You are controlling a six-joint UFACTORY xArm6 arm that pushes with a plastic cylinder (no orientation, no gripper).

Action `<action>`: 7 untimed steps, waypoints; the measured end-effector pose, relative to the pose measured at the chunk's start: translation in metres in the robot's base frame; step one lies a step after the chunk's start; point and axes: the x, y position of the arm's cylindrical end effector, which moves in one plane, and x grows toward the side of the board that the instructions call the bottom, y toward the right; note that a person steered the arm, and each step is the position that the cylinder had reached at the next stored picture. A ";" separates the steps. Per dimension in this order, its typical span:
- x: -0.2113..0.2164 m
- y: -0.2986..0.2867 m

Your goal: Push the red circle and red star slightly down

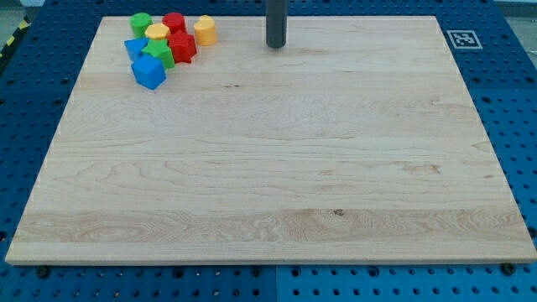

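Note:
The blocks sit in a tight cluster at the view's top left of the wooden board (268, 168). The red circle (174, 23) is at the cluster's top, with the red star (182, 46) just below it. A yellow block (157, 33) touches both on their left. My tip (276, 44) is at the view's top centre, well to the right of the cluster and apart from every block.
A green block (140, 23) is left of the red circle. A second yellow block (205, 30) lies right of it. A green block (159, 55) and two blue blocks (148, 72) (134, 48) lie at the cluster's lower left. A marker tag (462, 39) sits off the board's top right corner.

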 end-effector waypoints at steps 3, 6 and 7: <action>-0.045 -0.084; -0.046 -0.161; -0.045 -0.169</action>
